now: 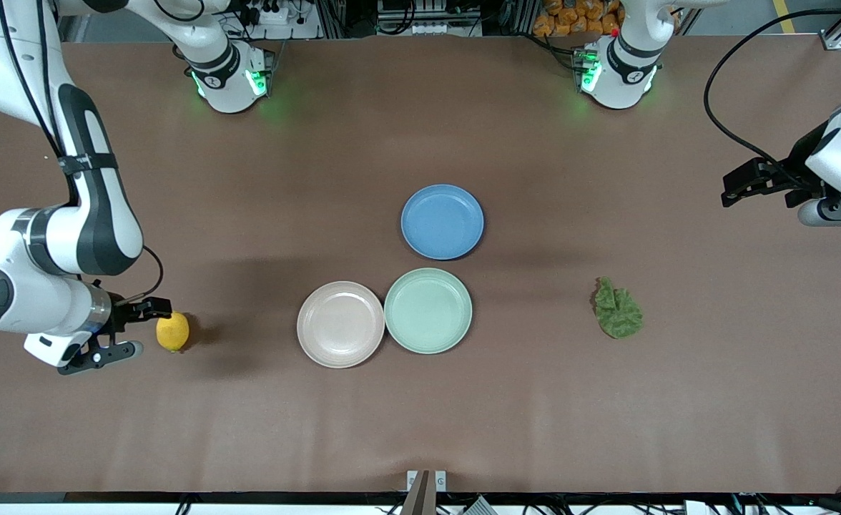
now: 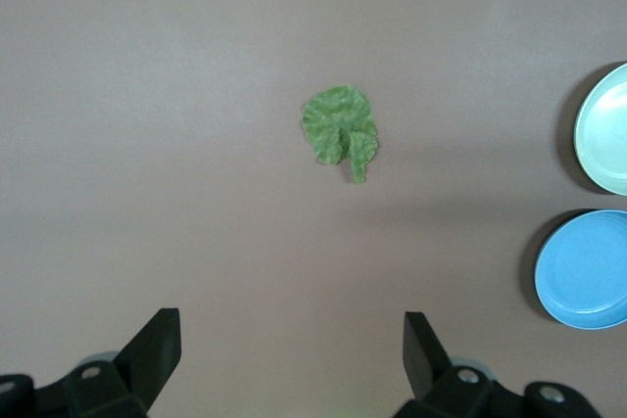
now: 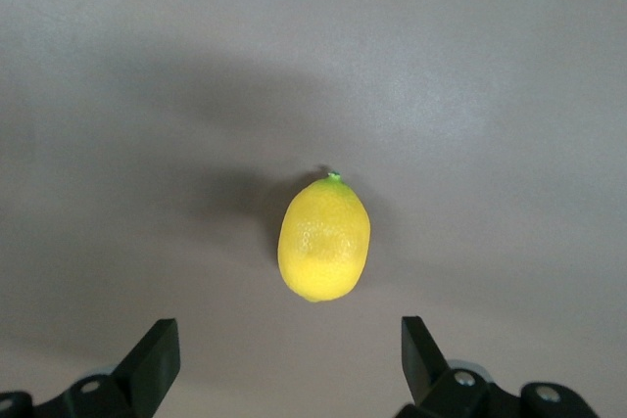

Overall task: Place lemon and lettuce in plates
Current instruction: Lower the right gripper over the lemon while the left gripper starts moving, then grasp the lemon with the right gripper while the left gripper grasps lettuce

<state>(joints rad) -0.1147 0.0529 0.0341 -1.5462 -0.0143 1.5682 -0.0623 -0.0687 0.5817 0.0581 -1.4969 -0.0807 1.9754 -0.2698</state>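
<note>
Lemon's (image 3: 324, 238) green nub only in right wrist view, right gripper (image 1: 131, 330) spread wide above it lower left of front view, left gripper (image 1: 753, 184) released at frame's right edge, lettuce (image 1: 617, 309) alone on open table (image 1: 714, 400), beige plate (image 1: 340, 324) touching green plate (image 1: 428, 310) mid-frame.

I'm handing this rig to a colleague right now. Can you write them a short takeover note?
Right gripper: open, well above the lemon, holding nothing.
Left gripper: open and empty, up over the left arm's end of the table, camera looking down on the lettuce.
Lemon: on the table toward the right arm's end.
Lettuce: on the table toward the left arm's end.
Beige plate and green plate: side by side mid-table, both empty; blue plate just farther from the front camera.
Done: nothing placed.
Left: grasp the lemon and lettuce, put each in a plate.
</note>
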